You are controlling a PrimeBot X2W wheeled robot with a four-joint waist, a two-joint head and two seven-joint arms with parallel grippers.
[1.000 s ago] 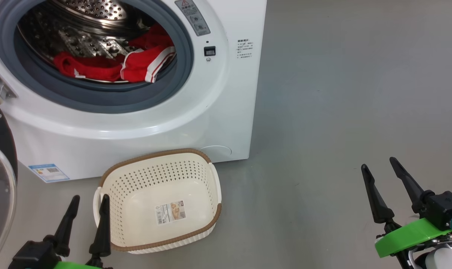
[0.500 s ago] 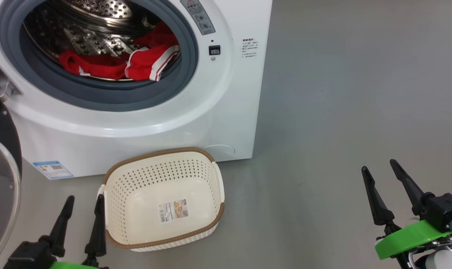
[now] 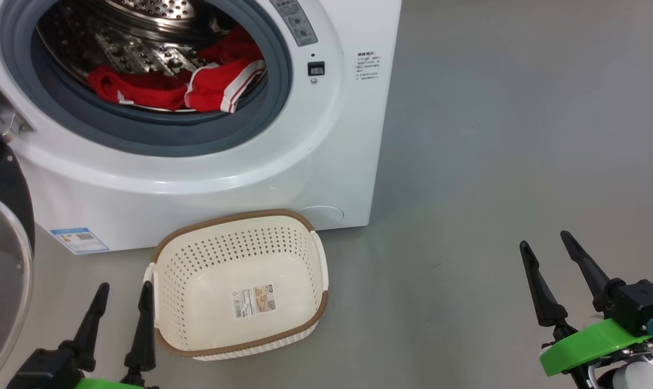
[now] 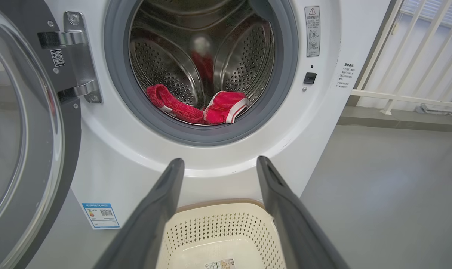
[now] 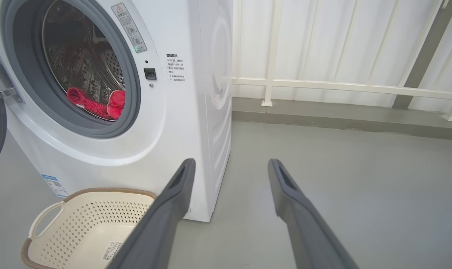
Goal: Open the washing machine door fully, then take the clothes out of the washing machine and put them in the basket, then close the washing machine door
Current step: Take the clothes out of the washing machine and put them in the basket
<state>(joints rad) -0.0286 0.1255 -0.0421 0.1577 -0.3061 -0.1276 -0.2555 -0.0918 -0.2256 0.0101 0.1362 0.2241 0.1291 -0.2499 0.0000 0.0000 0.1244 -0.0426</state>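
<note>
As washing machine door (image 4: 20, 123) hangs open, seemingly fully, unloading is due: left tool (image 3: 125, 285), right tool (image 3: 544, 239) gape empty; next, reach for clothes (image 3: 196, 92).

- Washing machine door (image 3: 2, 259): cut off at 9 o'clock, head view.
- Washing machine (image 3: 196, 178): top cropped at 12 o'clock.
- Basket (image 4: 218, 228): near end cropped at 6 o'clock and sides behind fingers (image 4: 151, 224), left wrist view.
- Basket label (image 3: 256, 301): print too small to read.
</note>
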